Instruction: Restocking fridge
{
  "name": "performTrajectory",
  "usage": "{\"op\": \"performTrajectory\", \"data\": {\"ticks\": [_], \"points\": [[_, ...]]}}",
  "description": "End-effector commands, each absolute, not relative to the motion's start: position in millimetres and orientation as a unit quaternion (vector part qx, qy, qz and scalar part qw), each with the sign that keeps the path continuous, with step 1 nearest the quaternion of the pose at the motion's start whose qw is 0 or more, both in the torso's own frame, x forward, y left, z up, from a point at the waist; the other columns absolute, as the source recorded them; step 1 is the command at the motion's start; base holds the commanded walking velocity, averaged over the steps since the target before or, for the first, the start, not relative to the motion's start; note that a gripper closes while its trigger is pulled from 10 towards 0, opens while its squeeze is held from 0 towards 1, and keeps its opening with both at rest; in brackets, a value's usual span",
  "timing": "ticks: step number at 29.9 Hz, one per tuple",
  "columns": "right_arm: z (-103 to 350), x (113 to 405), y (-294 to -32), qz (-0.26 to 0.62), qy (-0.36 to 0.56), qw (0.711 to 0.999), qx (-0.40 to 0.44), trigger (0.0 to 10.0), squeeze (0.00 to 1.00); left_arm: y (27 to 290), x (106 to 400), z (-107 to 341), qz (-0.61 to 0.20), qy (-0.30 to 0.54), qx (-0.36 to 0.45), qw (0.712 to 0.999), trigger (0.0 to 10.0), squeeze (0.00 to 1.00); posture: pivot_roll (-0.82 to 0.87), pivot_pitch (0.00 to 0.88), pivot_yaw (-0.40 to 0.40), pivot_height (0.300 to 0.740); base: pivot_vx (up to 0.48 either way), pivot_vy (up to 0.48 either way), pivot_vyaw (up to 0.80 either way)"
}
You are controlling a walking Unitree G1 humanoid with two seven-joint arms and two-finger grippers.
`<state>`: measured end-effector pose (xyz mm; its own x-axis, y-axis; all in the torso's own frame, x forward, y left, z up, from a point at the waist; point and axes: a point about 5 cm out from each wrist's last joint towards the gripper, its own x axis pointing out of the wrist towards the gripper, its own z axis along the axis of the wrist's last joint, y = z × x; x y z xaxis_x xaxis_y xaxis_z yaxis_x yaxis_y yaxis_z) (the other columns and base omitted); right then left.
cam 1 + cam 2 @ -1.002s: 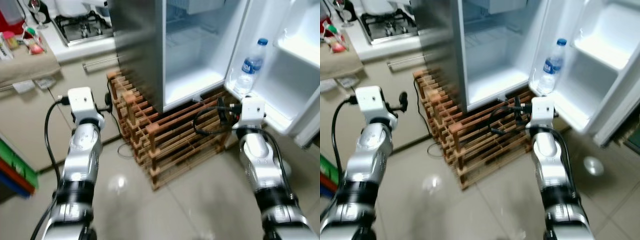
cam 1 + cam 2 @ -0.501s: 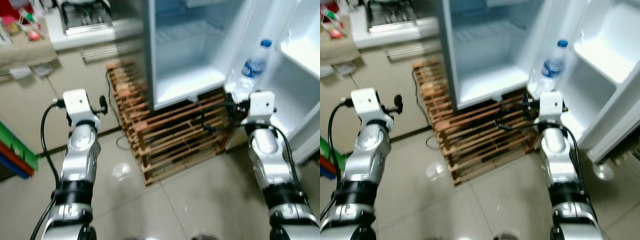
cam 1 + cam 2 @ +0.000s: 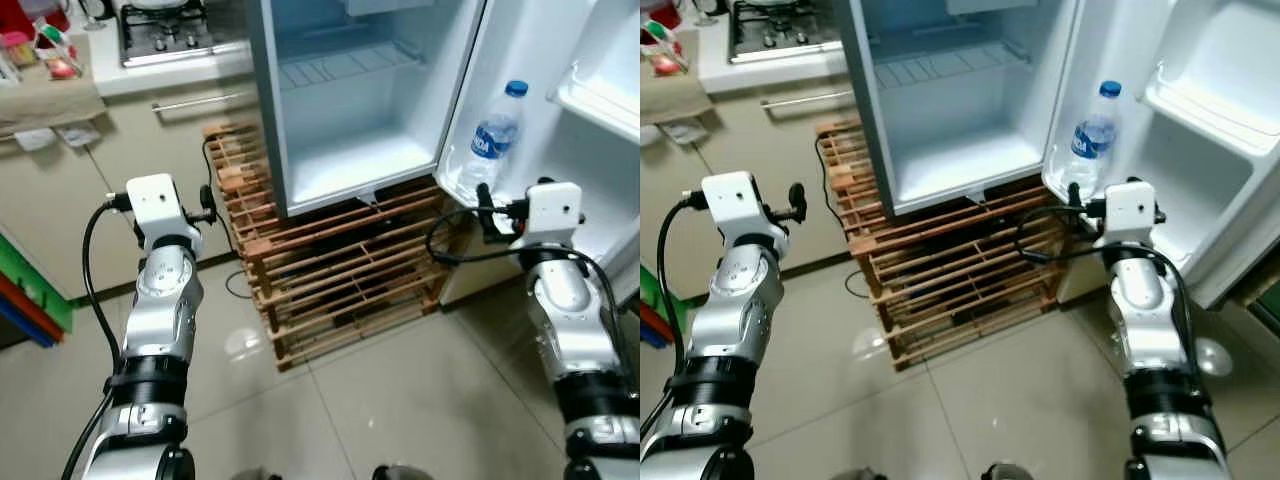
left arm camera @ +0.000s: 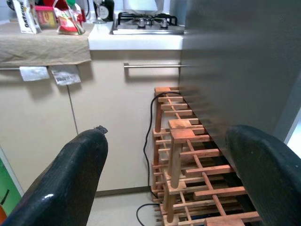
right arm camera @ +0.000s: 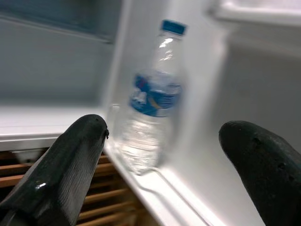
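The fridge [image 3: 350, 150] stands open with bare white shelves. A clear water bottle [image 3: 490, 140] with a blue cap and blue label stands upright in the lowest door shelf [image 3: 455, 188]. My right gripper [image 3: 486, 208] hovers just in front of and below the bottle, open and holding nothing. In the right wrist view the bottle [image 5: 150, 113] stands between the two black fingers [image 5: 70, 165], a short way ahead. My left gripper [image 3: 205, 205] is open and empty in front of the kitchen cabinet, facing the fridge's steel side [image 4: 235, 61].
A wooden pallet rack [image 3: 340, 270] carries the fridge, with a black cable [image 3: 232, 285] trailing beside it. The beige cabinet [image 3: 190, 110] and gas hob [image 3: 165, 25] are at the back left. An upper door shelf [image 3: 600, 100] juts out at right. Tiled floor [image 3: 400, 400] lies in front.
The whole view has swung, so the fridge interior now faces me more squarely. My right gripper has come from the bottle's left to directly in front of it. Both grippers stay open.
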<state>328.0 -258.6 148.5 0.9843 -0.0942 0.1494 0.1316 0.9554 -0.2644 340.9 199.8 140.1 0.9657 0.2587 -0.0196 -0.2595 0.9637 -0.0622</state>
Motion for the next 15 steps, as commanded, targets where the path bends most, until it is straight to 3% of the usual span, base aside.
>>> {"op": "performTrajectory", "data": {"ticks": [1,6,9,15], "points": [[152.1,327.2,-260.6,-0.059,-0.072,0.988,-0.127,10.0,0.04,197.1,342.2,143.5,0.123,0.0,-0.028,0.992,10.0,0.0,-0.1,0.027,0.062,0.74,0.0,0.0,0.0],[142.8,317.8,-229.1,-0.003,-0.069,0.993,-0.094,10.0,0.04,193.4,341.4,141.4,0.101,0.001,-0.012,0.995,10.0,0.0,-0.1,0.018,0.06,0.74,0.0,0.0,0.0],[114.3,305.5,-195.5,0.029,-0.038,0.997,-0.057,10.0,0.09,198.9,337.2,133.1,0.108,0.004,0.023,0.994,10.0,0.0,-0.1,0.023,0.046,0.74,0.0,0.0,0.58],[96.5,296.8,-179.7,0.041,-0.011,0.998,-0.045,10.0,0.12,185.2,333.8,126.2,0.08,0.013,0.01,0.997,10.0,0.0,-0.1,0.016,0.024,0.74,0.0,0.0,0.6]]}}
